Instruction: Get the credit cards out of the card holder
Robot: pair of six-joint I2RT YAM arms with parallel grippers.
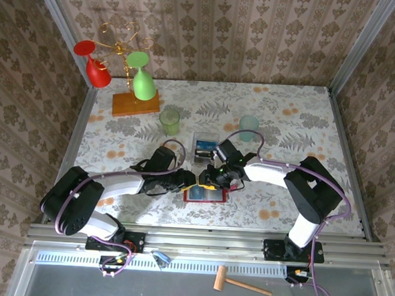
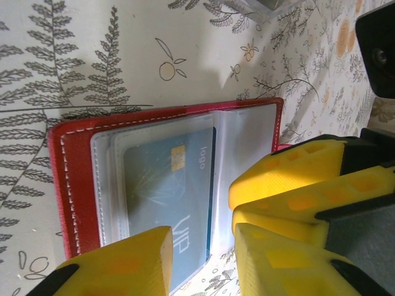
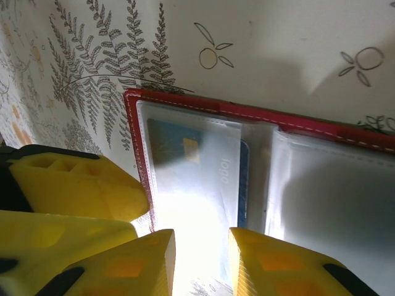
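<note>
Card holder [image 1: 205,195] is seen lying open and flat on the table [image 1: 286,126], red cover down, clear pockets up, just in front of both arms; both grippers are met over it, left gripper [image 1: 190,182] at its left end, right gripper [image 1: 217,179] at its far edge; a clear box [image 1: 205,148] is set just beyond, what looks like a blue card inside.

In the left wrist view a blue card [image 2: 162,197] with gold chip and "VIP" print is seen tucked in a clear pocket, its near end poking out of the pocket towards the camera; the left fingers [image 2: 123,268] are held partly open, gap approx. narrow to medium; one finger is placed over the card's near corner, the other beside the pocket's fold; the card end and pocket edge are seen in the gap btw. them; no pinch on the card is seen, and whether the tips touch it can't be told. The right fingers [image 2: 296,185] are seen close by at the right edge of the holder.

In the right wrist view the right fingers [image 3: 278,265] are likewise parted, a narrow gap btw. them; a glare-lit clear pocket [image 3: 203,203] is seen in that gap, the blue card showing through it; whether the pocket is pressed or nipped can't be told; the left fingers [image 3: 68,185] are seen alongside, just off the holder's red edge.
</note>
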